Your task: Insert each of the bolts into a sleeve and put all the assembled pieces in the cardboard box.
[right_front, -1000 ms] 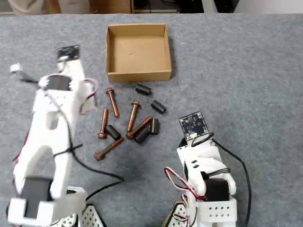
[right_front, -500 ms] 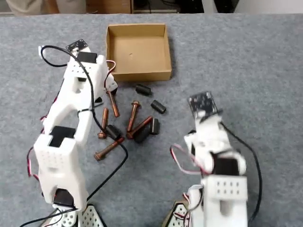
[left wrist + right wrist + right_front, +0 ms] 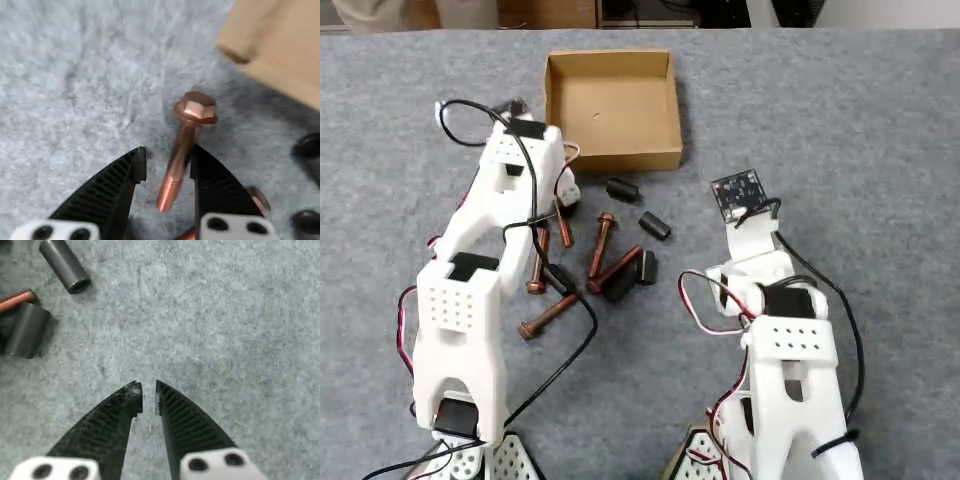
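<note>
One bolt straddled by left gripper near box

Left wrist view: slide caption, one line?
Left gripper, fingers open, straddling a copper bolt on grey felt, cardboard box corner beyond.

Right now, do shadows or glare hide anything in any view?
High view: even light, faint shadows by the arms, bolts glare-free. Left wrist view: mild sheen on the bolt head, shadow beside the cardboard box. Right wrist view: even, sleeves plain.

High camera: overhead, far, looking down on my table. My wrist cameras: close, angled downward; share bolts and sleeves with it.
</note>
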`<state>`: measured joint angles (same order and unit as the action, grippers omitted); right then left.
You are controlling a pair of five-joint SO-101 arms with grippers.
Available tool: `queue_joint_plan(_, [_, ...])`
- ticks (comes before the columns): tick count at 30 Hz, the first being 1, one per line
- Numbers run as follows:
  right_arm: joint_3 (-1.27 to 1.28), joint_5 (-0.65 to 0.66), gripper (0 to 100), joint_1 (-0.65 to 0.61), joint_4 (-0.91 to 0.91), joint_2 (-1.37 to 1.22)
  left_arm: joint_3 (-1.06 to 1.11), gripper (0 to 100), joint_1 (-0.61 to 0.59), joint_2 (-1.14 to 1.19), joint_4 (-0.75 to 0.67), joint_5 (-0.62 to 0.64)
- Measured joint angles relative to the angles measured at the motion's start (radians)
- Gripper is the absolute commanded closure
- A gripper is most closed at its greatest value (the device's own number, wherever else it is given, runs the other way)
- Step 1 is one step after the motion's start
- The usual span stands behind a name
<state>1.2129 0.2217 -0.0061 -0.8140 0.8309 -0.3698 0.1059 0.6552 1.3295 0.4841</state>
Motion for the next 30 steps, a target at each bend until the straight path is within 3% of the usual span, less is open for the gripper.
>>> queue_joint_plan(10, [0.104,0.000,92.9,0.000,0.143,0.000,-0.011,86,0.012,0.028,-0.046,-0.003])
queue_joint_plan(15, [0.123,0.000,92.9,-0.002,0.164,0.000,-0.011,94,0.017,0.028,-0.081,-0.114])
queue_joint_plan(21, [0.127,0.000,92.9,-0.002,0.173,0.000,-0.023,95,0.020,0.034,-0.092,-0.272])
queue_joint_plan(30, [0.107,0.009,92.9,-0.002,0.103,0.000,-0.031,98,0.020,0.035,-0.092,-0.301])
